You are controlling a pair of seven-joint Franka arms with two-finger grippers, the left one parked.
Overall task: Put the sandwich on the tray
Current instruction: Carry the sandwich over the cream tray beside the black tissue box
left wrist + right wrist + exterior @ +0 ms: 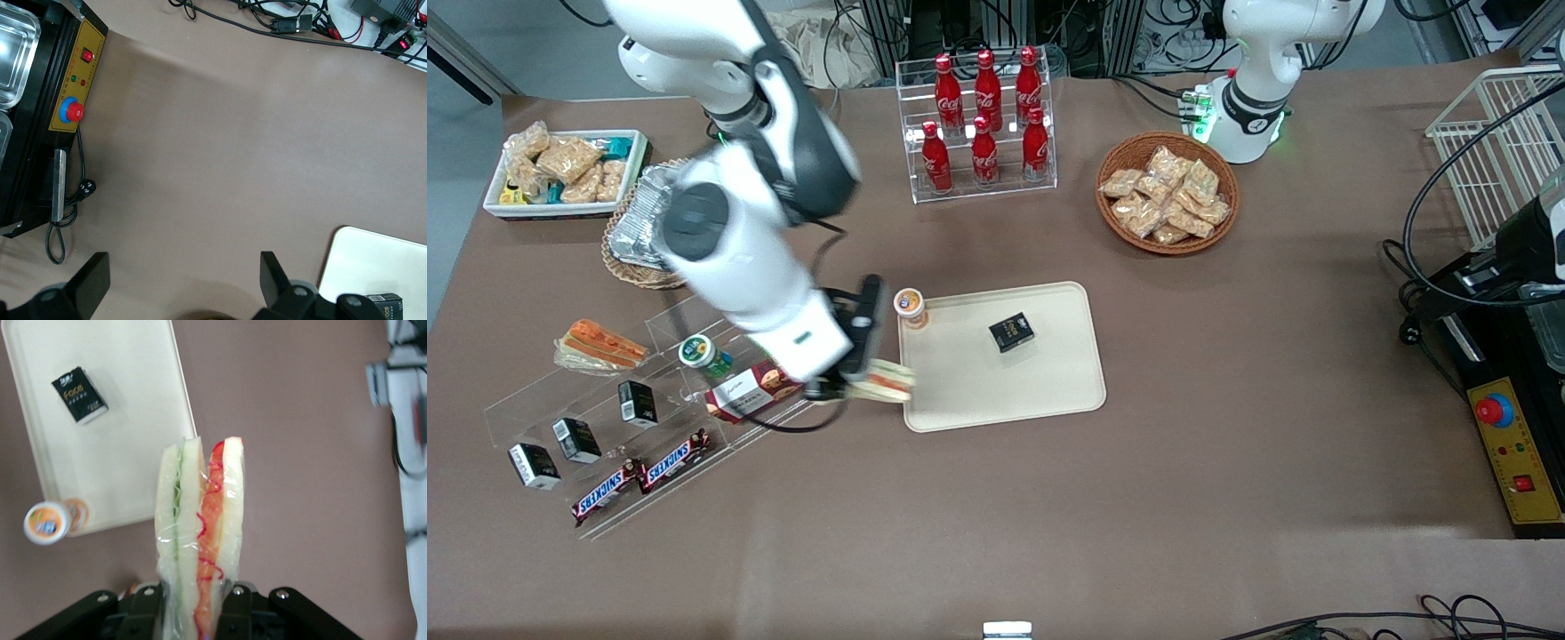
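One wrapped sandwich (200,540) sits pinched in our tool (845,384), hanging over the tray (1049,391) edge nearest the working arm. We should carry it inward, clear of the black box (1011,332) and orange-lidded cup (909,305), lower flat, then release.

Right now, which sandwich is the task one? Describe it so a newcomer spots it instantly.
Find the cream tray mid-table. At its edge toward the working arm's end, the gripper is shut on a clear-wrapped wedge sandwich, held above the tray's rim. Its bread is pale, with a thin orange-red filling stripe, unlike the orange-faced sandwich lying in the acrylic rack.
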